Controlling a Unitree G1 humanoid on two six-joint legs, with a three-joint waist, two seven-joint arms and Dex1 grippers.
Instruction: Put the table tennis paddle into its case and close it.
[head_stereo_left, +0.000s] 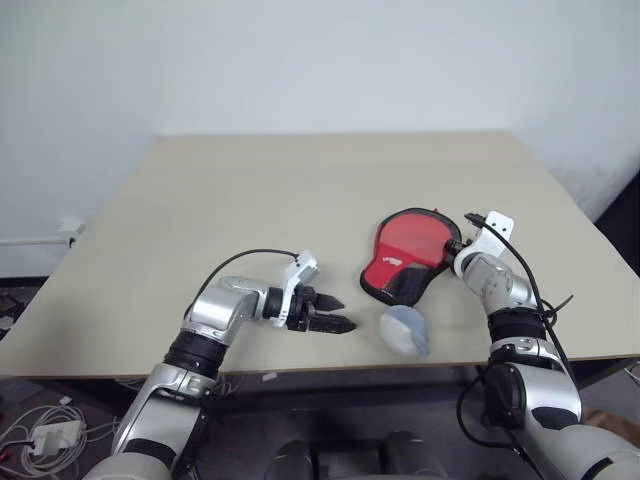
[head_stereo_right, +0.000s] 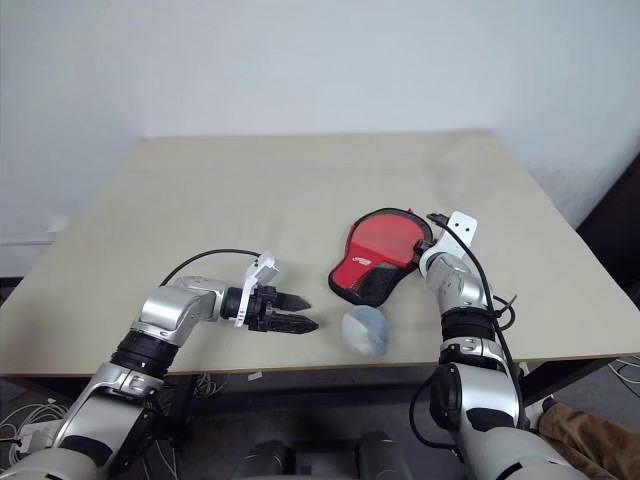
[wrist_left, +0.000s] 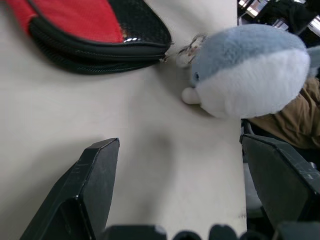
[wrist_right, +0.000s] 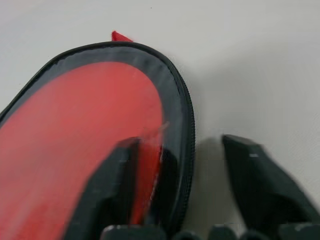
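Note:
The red case (head_stereo_left: 405, 250) with a black zipper rim lies flat on the table, right of centre, its black mesh end toward me. The paddle is hidden. My right gripper (head_stereo_left: 453, 248) is at the case's right edge. In the right wrist view this gripper (wrist_right: 192, 165) is open, with one finger (wrist_right: 125, 190) over the red cover, the other on the bare table, and the case's rim (wrist_right: 185, 115) between them. My left gripper (head_stereo_left: 345, 312) hovers open over the table to the left of the case, holding nothing; its fingers (wrist_left: 95, 185) stand wide apart.
A small grey-white plush lump (head_stereo_left: 404, 330) lies near the table's front edge (head_stereo_left: 330, 372), just below the case and right of my left gripper. In the left wrist view the plush (wrist_left: 250, 70) sits beside the case's mesh end (wrist_left: 135, 25). The tabletop (head_stereo_left: 300, 190) stretches beyond.

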